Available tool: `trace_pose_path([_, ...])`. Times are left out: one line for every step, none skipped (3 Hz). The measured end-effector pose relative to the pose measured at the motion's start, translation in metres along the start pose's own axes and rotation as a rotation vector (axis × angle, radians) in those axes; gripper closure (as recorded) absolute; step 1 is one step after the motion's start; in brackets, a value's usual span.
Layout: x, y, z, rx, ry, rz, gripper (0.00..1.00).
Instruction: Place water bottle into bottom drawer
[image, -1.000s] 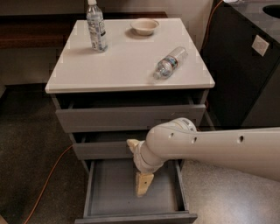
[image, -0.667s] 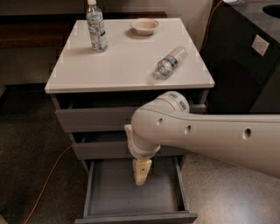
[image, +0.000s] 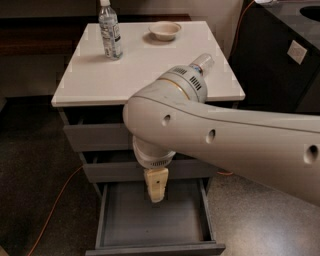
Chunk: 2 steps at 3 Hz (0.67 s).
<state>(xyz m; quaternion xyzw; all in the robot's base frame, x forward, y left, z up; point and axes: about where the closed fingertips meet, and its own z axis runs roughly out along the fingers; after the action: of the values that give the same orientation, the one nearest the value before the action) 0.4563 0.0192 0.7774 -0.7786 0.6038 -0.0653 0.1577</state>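
Observation:
The water bottle (image: 202, 64) lies on its side on the white cabinet top (image: 130, 70), near the right edge; only its far end peeks out above my arm, the rest is hidden. The bottom drawer (image: 125, 222) is pulled out, and its plain grey inside holds nothing. My gripper (image: 156, 186) hangs pointing down over the back middle of that drawer, just in front of the middle drawer's front. It holds no object that I can see. My thick white arm (image: 225, 135) crosses the view from the right.
A taller clear bottle (image: 110, 31) stands at the back left of the top, with a shallow bowl (image: 165, 31) behind the middle. A dark cabinet (image: 280, 55) stands to the right. An orange cable (image: 52, 210) runs over the floor on the left.
My arm has swung closer and higher in view and now covers most of the water bottle. The gripper stays over the open bottom drawer, shifted slightly left.

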Motion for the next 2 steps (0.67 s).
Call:
trace_pose_path([-0.002, -0.005, -0.033, -0.039, -0.030, -0.061, 0.00])
trace_pose_path([-0.011, -0.018, -0.059, -0.124, -0.074, -0.197, 0.00])
